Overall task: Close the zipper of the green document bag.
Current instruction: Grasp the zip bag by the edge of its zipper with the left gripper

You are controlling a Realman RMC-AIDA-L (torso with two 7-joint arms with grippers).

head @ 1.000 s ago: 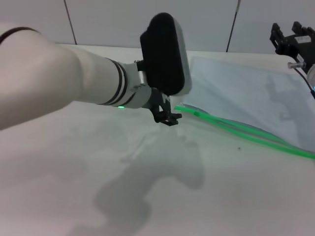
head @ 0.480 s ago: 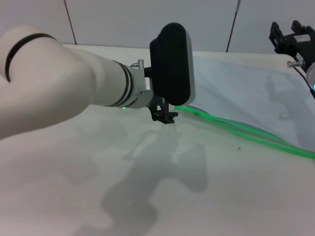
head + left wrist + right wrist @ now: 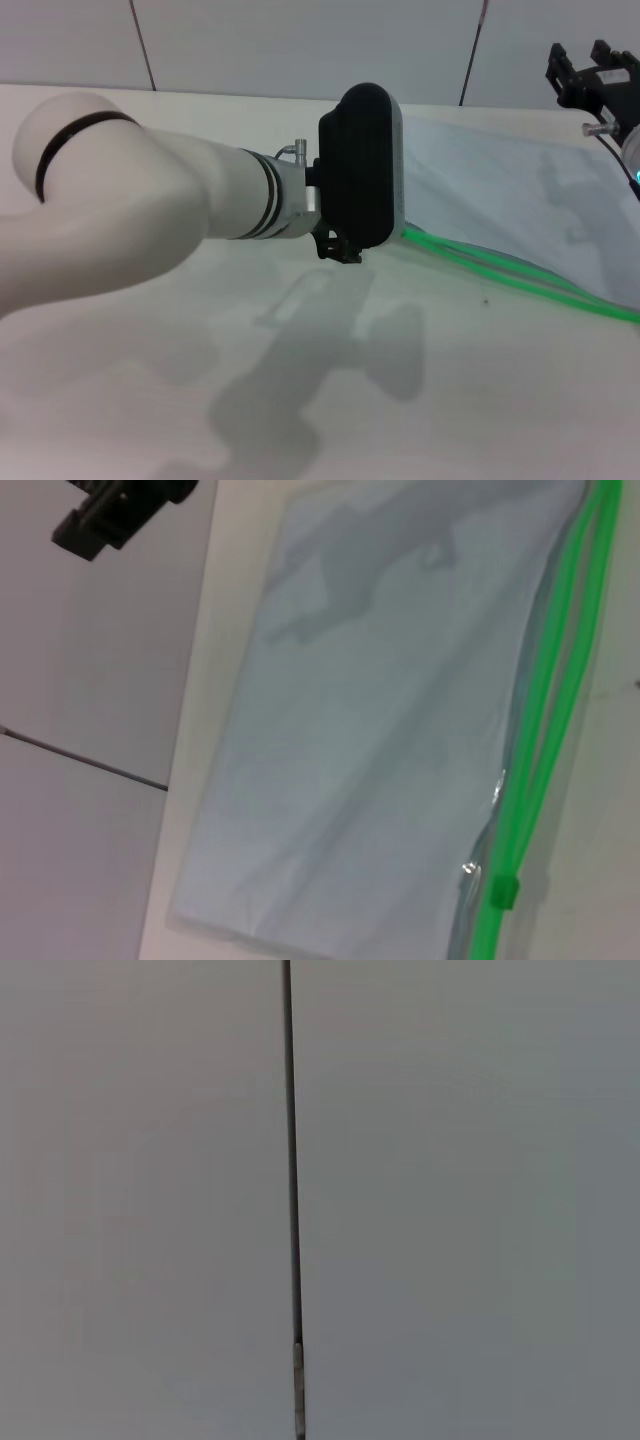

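Two bright green plastic zipper (image 3: 545, 695) strips lie visibly apart, so your large flat translucent grey-blue document bag (image 3: 510, 190) remains unzipped, just beyond the left pincer (image 3: 340, 248); you are not gripping it.

Table (image 3: 300, 420): a pale off-white surface, plain and matte, filling the head view from nine o'clock round through six to three. A broad soft grey shadow (image 3: 330, 370) is lying on it toward six o'clock. One tiny dark speck (image 3: 486, 298) is sitting on it at about four o'clock.

Back wall (image 3: 300, 45): light grey panels are running across twelve o'clock, behind the table's far edge. Thin dark seams are dividing them, one (image 3: 143, 45) at eleven o'clock, another (image 3: 472, 50) at one o'clock.

Panel seam (image 3: 291, 1190): in the right wrist view, a single dark line is running from twelve to six o'clock across flat grey wall.
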